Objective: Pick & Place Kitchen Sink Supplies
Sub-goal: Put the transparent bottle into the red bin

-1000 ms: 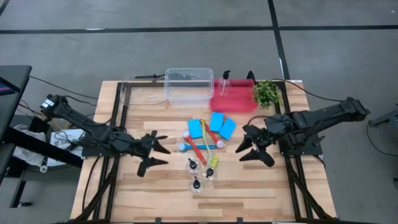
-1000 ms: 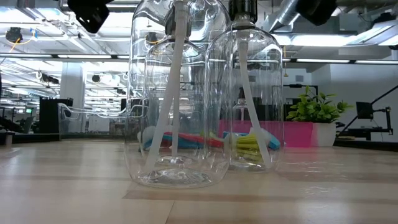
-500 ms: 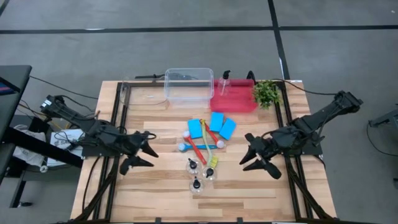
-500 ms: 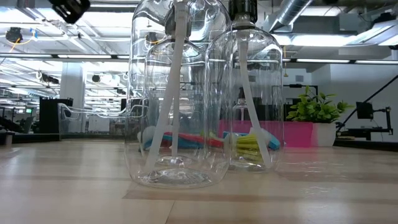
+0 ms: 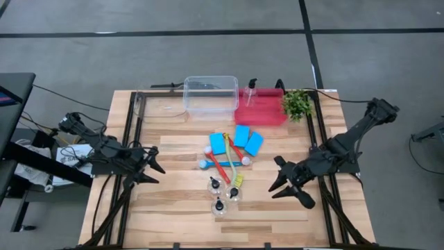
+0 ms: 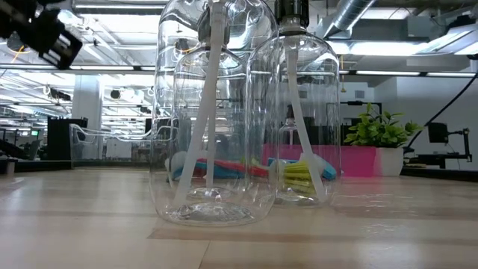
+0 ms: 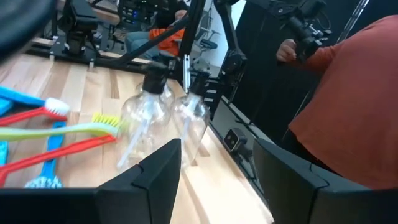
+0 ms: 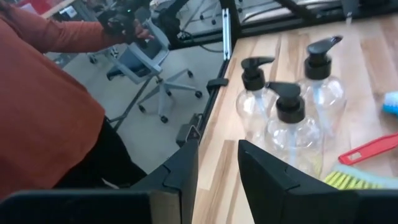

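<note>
Three clear pump bottles [image 5: 222, 194] stand upright on their bases near the table's front middle, large in the low view [image 6: 213, 112]. A fourth bottle [image 5: 251, 86] stands at the red tray's far edge. Three blue sponges [image 5: 239, 140] and the red, blue and yellow-green brushes [image 5: 223, 164] lie flat just beyond the group of three. My left gripper [image 5: 149, 169] hovers open at the table's left side, pointing at the bottles [image 7: 168, 115]. My right gripper [image 5: 290, 189] hovers open at the near right, with the bottles [image 8: 289, 106] ahead of it. Neither touches anything.
A clear tub [image 5: 210, 96], a red tray [image 5: 263, 111] and a small green plant [image 5: 297, 104] stand along the far edge. Black rails [image 5: 132, 139] run down both table sides. A person in an orange-red top [image 7: 354, 99] stands beside the table.
My left gripper has drawn back toward the table's left edge and sunk a little, still open. My right gripper has swung toward the table's near edge. The bottles, sponges and brushes have stayed in place.
</note>
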{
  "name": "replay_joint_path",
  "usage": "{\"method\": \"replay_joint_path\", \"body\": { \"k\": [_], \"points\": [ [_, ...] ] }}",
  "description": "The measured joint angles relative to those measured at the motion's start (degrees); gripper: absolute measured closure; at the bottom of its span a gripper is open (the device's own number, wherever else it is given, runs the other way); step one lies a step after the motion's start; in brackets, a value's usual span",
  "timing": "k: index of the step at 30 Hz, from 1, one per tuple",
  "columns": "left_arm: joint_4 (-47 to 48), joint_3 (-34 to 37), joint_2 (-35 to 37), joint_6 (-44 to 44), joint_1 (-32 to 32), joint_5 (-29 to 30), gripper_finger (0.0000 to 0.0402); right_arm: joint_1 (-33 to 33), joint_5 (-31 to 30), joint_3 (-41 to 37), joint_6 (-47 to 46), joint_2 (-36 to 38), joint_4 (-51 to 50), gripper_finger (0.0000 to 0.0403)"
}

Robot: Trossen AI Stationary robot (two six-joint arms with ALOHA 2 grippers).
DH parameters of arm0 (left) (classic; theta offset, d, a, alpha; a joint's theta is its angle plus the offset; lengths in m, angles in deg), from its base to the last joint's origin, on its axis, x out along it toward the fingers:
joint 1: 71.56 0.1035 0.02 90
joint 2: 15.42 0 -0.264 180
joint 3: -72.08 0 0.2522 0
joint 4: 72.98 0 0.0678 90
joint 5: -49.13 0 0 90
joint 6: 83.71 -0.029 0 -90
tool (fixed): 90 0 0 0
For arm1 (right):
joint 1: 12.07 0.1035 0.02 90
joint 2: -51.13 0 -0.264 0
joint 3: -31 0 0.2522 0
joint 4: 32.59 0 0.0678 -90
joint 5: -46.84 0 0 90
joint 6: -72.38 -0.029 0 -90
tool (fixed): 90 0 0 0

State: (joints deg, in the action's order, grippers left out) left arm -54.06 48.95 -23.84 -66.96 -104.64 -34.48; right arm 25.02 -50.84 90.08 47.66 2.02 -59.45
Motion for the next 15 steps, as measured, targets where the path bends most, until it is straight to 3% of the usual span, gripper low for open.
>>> {"method": "replay_joint_path", "body": {
  "k": [7, 11, 15],
  "points": [
    [-0.89, 6.61, 8.37, -2.00, 0.02, 3.78, 0.0199, 0.82, -0.15, 0.00, -3.65, -3.79, 0.65, 0.0295],
    [-4.53, 7.30, 8.42, -11.58, 0.07, 5.97, 0.0199, 0.82, -0.08, 0.02, -3.77, -5.64, 3.02, 0.0295],
    [-5.53, 7.95, 8.15, -13.54, 0.07, 7.21, 0.0199, 0.82, 0.02, 0.02, -4.42, -6.51, 3.73, 0.0295]
  ]
}}
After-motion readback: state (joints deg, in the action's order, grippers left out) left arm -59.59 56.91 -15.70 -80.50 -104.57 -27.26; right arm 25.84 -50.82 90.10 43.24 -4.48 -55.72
